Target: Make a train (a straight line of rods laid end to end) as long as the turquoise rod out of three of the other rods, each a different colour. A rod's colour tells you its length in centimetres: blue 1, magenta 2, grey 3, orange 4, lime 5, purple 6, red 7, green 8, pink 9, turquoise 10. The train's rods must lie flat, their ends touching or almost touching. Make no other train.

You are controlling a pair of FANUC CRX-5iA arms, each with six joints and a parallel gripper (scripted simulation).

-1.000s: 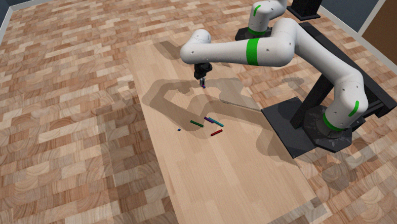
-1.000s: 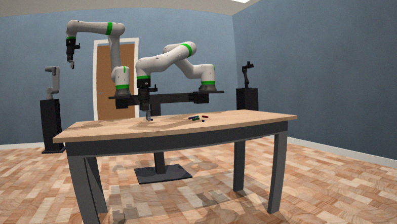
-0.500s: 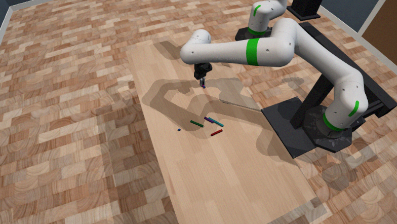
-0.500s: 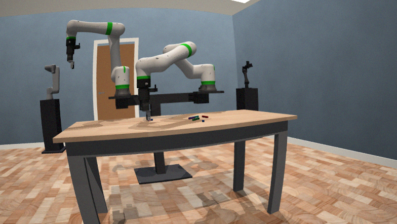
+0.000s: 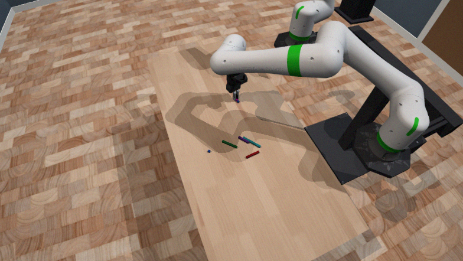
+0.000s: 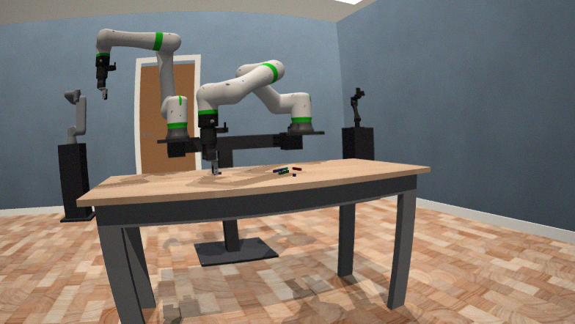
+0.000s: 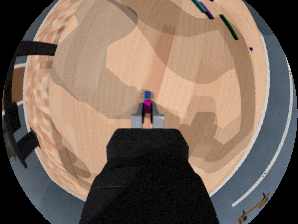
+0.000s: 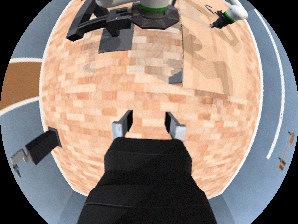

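My left gripper (image 5: 236, 97) (image 6: 215, 171) (image 7: 147, 109) (image 8: 211, 26) is closed on the magenta rod (image 5: 237, 100) (image 7: 147, 105), low at the table. Its long axis runs straight out from between my fingers, and the near blue rod (image 5: 237, 101) (image 6: 219, 173) (image 7: 147, 95) sits right off its far end, in line; touching or a hair apart, can't tell. That line is what counts: likely squaring magenta up to blue, so any sideways drag on release could skew it. Red rod (image 5: 252, 154) (image 6: 297, 168) (image 7: 210, 1) looks like the third piece (1+2+7); it lies well apart, out past the blue end, beyond the other rods, not yet joined. Left arm is nearer; my right gripper (image 6: 105, 97) (image 8: 148, 117) hangs high, wide open and empty.
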